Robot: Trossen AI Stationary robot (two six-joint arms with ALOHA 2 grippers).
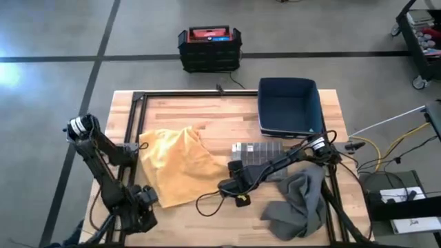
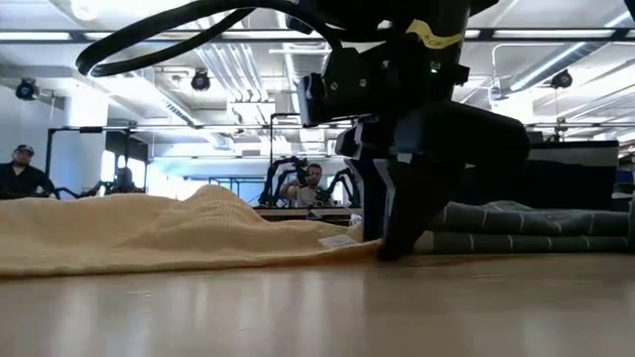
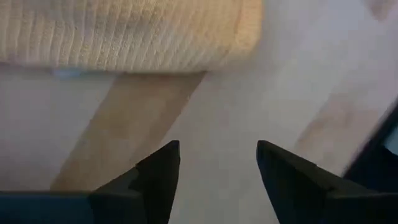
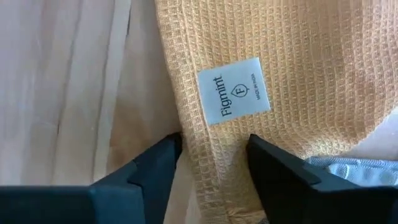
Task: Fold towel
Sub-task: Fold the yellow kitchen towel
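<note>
The yellow waffle towel lies crumpled and partly spread on the wooden table's left half. My right gripper is down at the towel's near right edge, open. The hem beside a white label runs between its fingers. In the low view the gripper reaches the tabletop at the towel's edge. My left gripper is open just off the towel's near left corner, over bare wood, with nothing between its fingers. My right gripper comes at the towel's hem from above, fingers pointing down, just below the label. One finger stands over the cloth, the other beside the hem over bare wood. The towel lies rumpled on the table. I cannot tell whether the fingers touch it.
A crumpled grey cloth lies at the near right. A folded grey stack sits mid-table, and a dark blue bin stands at the far right. A black crate is on the floor beyond. People show in the room behind.
</note>
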